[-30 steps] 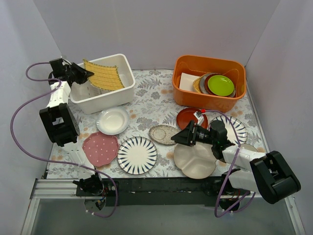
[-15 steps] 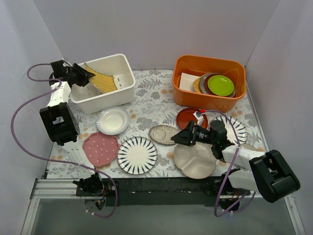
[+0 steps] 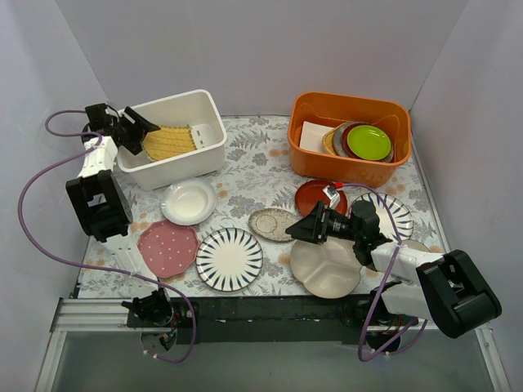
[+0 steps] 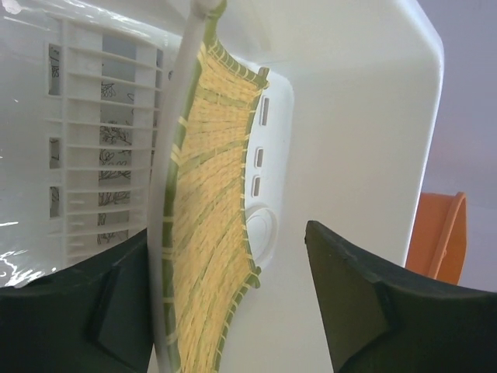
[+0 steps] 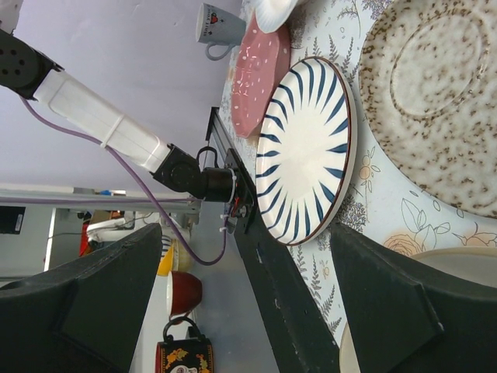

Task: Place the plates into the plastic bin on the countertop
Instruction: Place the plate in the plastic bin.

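Found left gripper (image 3: 145, 132) spread at left rim of plastic bin (image 3: 176, 168), yellow mat (image 3: 170, 140) leaning inside, likely unpinched; right gripper (image 3: 292, 231) likewise spread, right of bin, low over plates (image 3: 230, 259) awaiting pickup.

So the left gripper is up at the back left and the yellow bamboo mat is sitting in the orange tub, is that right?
Not quite. The yellow bamboo mat lies in the white plastic bin, not the orange tub. The top external view shows it; the left gripper is indeed at the back left, by that bin.
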`<state>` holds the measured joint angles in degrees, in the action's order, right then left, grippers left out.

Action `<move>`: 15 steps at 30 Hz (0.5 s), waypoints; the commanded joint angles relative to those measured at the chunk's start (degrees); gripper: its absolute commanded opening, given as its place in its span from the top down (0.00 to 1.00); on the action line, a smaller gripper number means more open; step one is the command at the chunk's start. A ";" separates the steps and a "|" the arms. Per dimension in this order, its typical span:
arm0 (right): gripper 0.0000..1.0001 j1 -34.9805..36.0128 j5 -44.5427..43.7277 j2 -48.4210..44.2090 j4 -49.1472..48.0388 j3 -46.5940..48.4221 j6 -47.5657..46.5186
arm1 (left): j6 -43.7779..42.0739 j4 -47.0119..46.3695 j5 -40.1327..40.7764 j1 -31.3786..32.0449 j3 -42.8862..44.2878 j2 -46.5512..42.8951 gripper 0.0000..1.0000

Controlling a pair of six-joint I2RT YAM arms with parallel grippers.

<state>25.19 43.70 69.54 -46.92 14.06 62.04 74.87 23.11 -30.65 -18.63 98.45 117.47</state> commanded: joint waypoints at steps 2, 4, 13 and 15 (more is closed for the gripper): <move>0.04 -0.05 0.42 -0.72 -2.57 0.61 0.01 | -2.88 6.76 4.19 0.26 4.02 -2.42 0.30; 0.04 -0.14 0.24 -0.98 -2.48 0.44 0.01 | -3.24 9.66 6.91 0.35 6.21 -2.34 0.27; 0.04 -0.14 -0.02 -2.04 -0.90 1.05 -0.52 | -7.37 23.03 17.64 3.25 20.02 0.83 0.17; 0.04 -0.14 -0.11 -2.21 -0.81 1.05 -0.52 | -7.81 24.08 19.40 3.60 21.16 1.01 0.15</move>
<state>25.19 43.66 68.64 -46.52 14.09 62.17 69.36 41.82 -16.49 -16.53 116.11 119.63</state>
